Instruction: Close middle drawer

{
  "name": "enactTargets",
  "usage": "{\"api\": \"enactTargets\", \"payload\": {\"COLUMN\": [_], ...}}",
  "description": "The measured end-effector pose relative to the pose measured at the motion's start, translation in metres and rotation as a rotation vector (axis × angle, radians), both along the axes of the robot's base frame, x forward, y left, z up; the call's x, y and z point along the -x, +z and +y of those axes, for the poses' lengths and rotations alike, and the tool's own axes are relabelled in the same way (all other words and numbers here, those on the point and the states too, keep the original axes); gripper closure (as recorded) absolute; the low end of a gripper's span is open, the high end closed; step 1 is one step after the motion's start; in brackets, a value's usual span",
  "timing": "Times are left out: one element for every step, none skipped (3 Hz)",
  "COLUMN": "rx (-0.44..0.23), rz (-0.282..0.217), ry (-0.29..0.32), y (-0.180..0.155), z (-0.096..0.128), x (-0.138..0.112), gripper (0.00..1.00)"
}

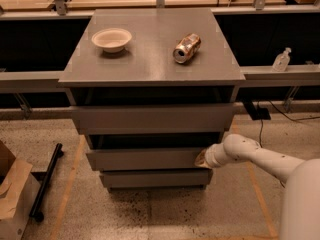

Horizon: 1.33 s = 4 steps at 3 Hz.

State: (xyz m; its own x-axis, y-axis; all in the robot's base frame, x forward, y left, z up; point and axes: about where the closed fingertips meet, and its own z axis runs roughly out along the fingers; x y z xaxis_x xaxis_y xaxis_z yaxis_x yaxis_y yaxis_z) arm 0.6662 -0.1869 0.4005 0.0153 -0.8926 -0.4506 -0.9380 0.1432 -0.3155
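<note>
The grey cabinet (150, 59) stands in the middle of the camera view with three flat fronts. The middle drawer (145, 159) is the second front, a wide shallow grey panel, and it stands out a little from the cabinet with a dark gap above it. My gripper (201, 159) is at the right end of that front, touching it, at the tip of my white arm that comes in from the lower right. The top front (152, 118) also stands out. The lowest front (155, 178) sits further back.
A white bowl (112, 38) and a tipped metal can (186, 48) lie on the cabinet top. A cardboard box (12, 196) and a black bar (46, 181) are on the floor at left. A clear bottle (281, 60) stands on the right ledge, with cables below it.
</note>
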Motion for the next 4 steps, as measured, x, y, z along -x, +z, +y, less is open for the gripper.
{"api": "enactTargets", "payload": {"rx": [-0.017,-0.027,-0.02,-0.02], "rz": [-0.04,-0.053,-0.043,-0.043], "ry": [-0.005,0.004,0.017,0.017], "y": [0.003,0.008,0.011,0.011], "z": [-0.003,-0.007,-0.007,-0.007], "x": [-0.022,-0.035,-0.033,-0.033], "gripper": [1.0,1.0,1.0,1.0]}}
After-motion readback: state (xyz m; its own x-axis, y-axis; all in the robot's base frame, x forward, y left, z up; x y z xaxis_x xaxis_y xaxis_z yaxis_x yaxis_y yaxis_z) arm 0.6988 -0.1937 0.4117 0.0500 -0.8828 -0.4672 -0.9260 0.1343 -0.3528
